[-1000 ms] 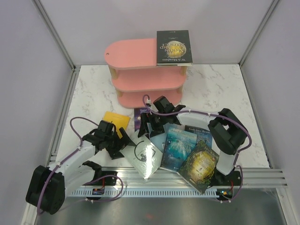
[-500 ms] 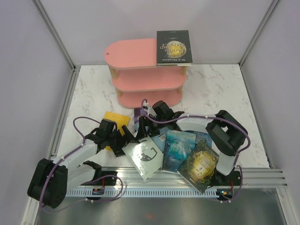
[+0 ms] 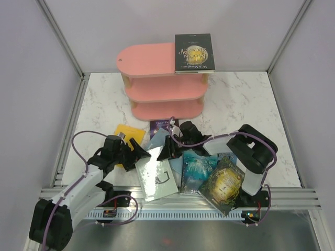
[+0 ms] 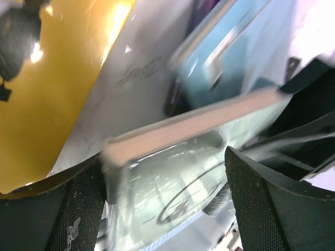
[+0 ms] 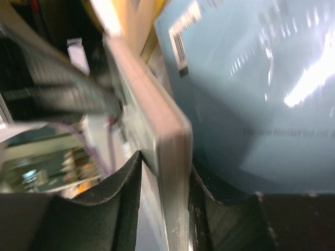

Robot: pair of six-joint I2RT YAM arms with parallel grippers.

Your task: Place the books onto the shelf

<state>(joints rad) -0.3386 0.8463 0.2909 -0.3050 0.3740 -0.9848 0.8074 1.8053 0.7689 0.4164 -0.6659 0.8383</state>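
The pink shelf [image 3: 149,60] stands at the back with a black book [image 3: 194,52] on the right end of its top board. The other books lie on the table in front. My right gripper [image 3: 166,149] [image 5: 166,162] is shut on the far edge of the pale grey-green "G" book [image 3: 157,178] [image 5: 170,136], tipping it up. My left gripper [image 3: 137,156] [image 4: 163,157] is open at that book's left edge, and the book [image 4: 172,198] lies between its fingers, against the left one. A light blue book [image 5: 251,78] [image 4: 230,63] lies just beyond.
A yellow book [image 3: 125,132] [image 4: 52,104] lies left of the left gripper, and a purple one [image 3: 159,125] in front of the shelf. Teal [image 3: 198,168], dark blue [image 3: 227,156] and green-gold [image 3: 222,184] books overlap at the near right, next to the right arm's base.
The right gripper closed on the "G" book's far edge. That book turned. The left gripper moved slightly toward the shelf, around the book's left edge.
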